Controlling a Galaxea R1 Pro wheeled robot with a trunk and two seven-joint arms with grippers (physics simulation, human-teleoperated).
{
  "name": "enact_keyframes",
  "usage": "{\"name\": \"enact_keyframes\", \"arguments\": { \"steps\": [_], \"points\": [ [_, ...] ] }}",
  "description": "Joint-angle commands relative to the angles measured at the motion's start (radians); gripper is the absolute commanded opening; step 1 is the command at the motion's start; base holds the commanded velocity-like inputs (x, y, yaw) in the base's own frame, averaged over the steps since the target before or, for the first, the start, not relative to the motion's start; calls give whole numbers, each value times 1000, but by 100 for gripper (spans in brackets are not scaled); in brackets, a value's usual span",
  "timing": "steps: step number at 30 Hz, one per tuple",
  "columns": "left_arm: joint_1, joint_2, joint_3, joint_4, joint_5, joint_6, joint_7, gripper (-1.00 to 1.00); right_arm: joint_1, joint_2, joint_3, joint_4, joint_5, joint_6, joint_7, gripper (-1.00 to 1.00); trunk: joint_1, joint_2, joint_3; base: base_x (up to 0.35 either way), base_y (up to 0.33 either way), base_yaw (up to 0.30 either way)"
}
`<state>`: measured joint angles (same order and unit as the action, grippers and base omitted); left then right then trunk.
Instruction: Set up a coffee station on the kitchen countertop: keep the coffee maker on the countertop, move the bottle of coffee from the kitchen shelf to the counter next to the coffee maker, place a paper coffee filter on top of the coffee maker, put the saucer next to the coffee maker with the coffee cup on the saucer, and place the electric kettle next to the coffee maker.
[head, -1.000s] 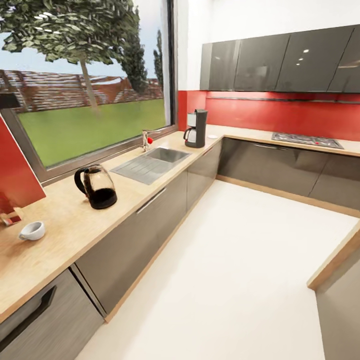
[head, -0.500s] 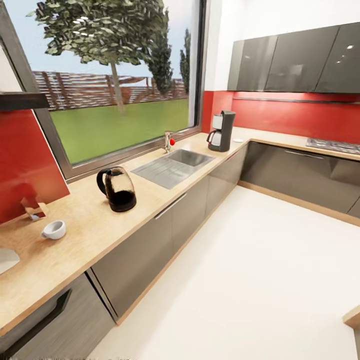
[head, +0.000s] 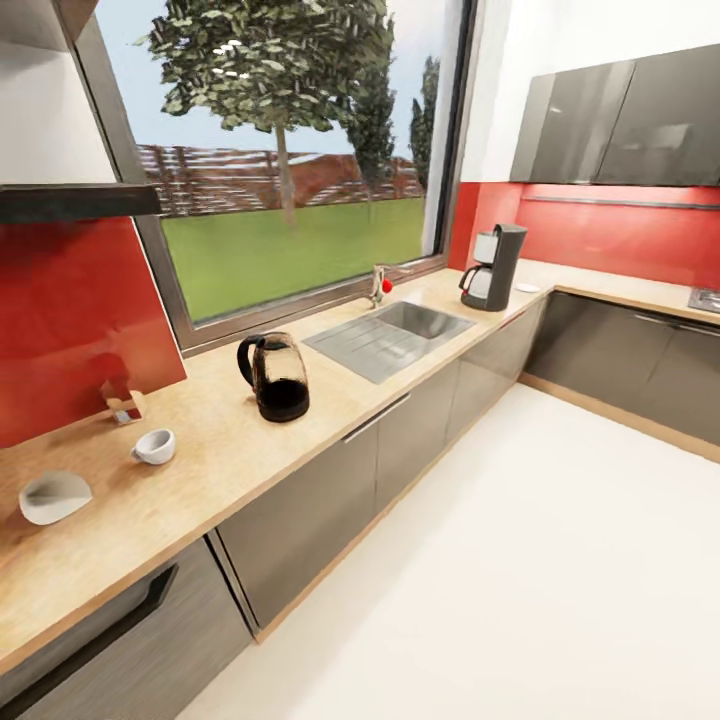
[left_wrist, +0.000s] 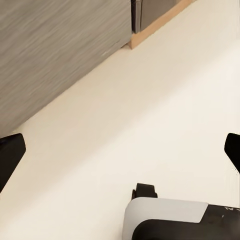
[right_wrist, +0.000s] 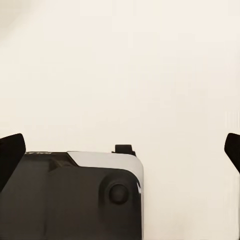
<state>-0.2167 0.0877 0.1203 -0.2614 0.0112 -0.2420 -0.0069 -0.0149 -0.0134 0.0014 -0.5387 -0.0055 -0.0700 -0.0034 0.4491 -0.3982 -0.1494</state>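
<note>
scene: long beige desk (head: 330, 400) under the window is seen in head view, w/ sink (head: 395, 335) set in mid-run and grey cabinets below.
coffee maker (head: 497, 267): stood upright at far end of desk near the corner, well apart from kettle and cup.
electric kettle (head: 276, 377): upright on desk btwn sink and cup, dark liquid inside.
coffee cup (head: 155, 446): on desk, near red backsplash, apart from kettle; stands upright.
saucer (head: 53, 497): white dish on desk just beside coffee maker, not under cup; the ID is judged from the white dish shape.
kitchen shelf (head: 75, 201): dark slab at upper left, cut off by frame edge; top not visible, so bottle of coffee cannot be confirmed.
paper filter: white item is seen on desk nearer the cam than cup.
left fingers (left_wrist: 12, 155): dark tips at both frame edges of wrist view, spread wide, nothing held; floor and cabinet front below.
right fingers (right_wrist: 11, 152): same, spread wide, empty, over bare floor.
step (judged): base approach, nothing grasped yet.
how to do well: base should be stopped square to desk w/ cup and filter in reach; arms should be raised only after halt; cup handle is to be avoided when pinching.
hard to make out: small object (head: 122, 400) at backsplash unclear.
</note>
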Motion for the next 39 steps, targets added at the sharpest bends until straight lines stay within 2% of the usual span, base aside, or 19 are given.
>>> {"name": "enact_keyframes", "arguments": {
  "steps": [1,15,23,32,39],
  "points": [
    [-1,0,2,1,1,-3,-1,100,0,0,0,0,-1,-3,0,100,1,-2,-2,234,-162,278],
    [-1,-3,2,1,1,-3,-1,100,0,1,0,0,-1,-2,0,100,1,-2,-2,235,-176,278],
    [-1,1,4,1,1,-3,-1,100,0,1,0,0,-1,-3,0,100,1,-2,-2,103,-247,278],
    [-1,0,4,1,1,-3,0,100,0,1,0,0,-1,-2,0,100,1,-2,-2,70,-36,278],
    [-1,-9,-6,0,-14,0,-2,100,0,0,0,0,0,-2,0,100,1,-2,-2,4,-1,278]
  ]
}}
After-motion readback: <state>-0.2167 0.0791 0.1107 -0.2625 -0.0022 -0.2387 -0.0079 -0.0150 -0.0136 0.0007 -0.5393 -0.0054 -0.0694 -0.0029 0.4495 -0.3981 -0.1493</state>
